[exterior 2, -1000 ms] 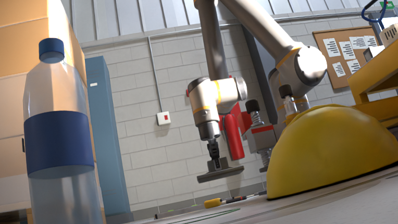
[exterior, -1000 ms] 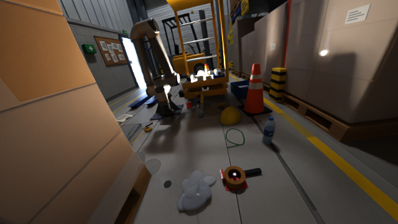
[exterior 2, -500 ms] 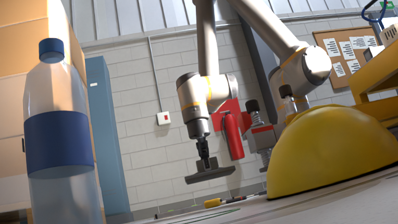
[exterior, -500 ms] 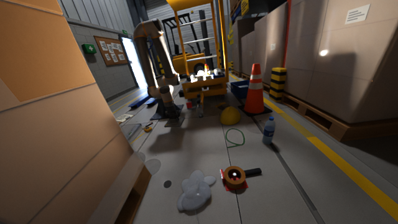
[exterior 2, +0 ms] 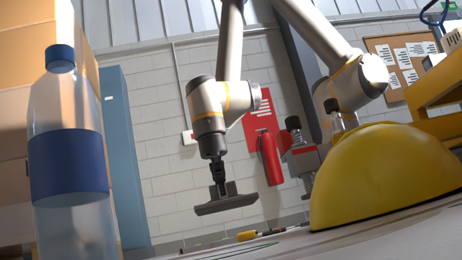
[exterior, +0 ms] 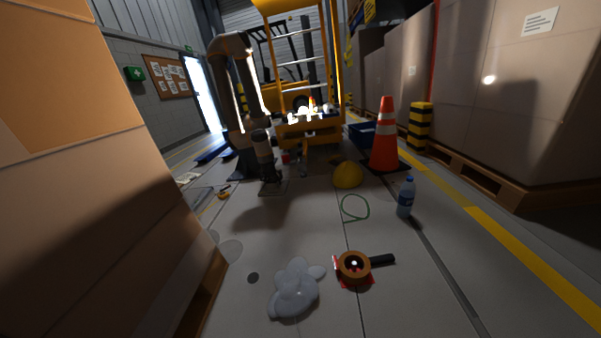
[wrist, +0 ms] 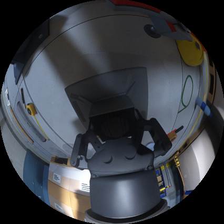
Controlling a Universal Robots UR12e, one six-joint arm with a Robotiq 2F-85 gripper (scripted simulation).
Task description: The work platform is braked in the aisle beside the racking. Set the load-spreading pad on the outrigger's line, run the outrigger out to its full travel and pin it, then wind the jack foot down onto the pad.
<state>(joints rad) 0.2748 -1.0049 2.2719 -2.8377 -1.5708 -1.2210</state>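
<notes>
The dark grey load-spreading pad (exterior 2: pixel 226 202) hangs above the floor, apart from the outrigger's grey jack block (exterior 2: pixel 302 158) with its red stripe. The pad (wrist: pixel 109 90) is held by its raised handle in my gripper (exterior 2: pixel 220 190), which is closed on it. The pad (exterior: pixel 273 188) is level and square. The jack's screw and black knob (exterior 2: pixel 293 122) stand upright on the outrigger end. The round jack foot (wrist: pixel 152 30) hangs off the floor. The yellow work platform (exterior: pixel 307 126) stands behind.
A yellow hard hat (exterior: pixel 347 174) lies on the floor near the outrigger. An orange cone (exterior: pixel 385 136), water bottle (exterior: pixel 406 197), green loop (exterior: pixel 354 208), tape dispenser (exterior: pixel 357 267) and crumpled rag (exterior: pixel 293 293) are spread down the aisle. Large cartons on pallets stand on each side.
</notes>
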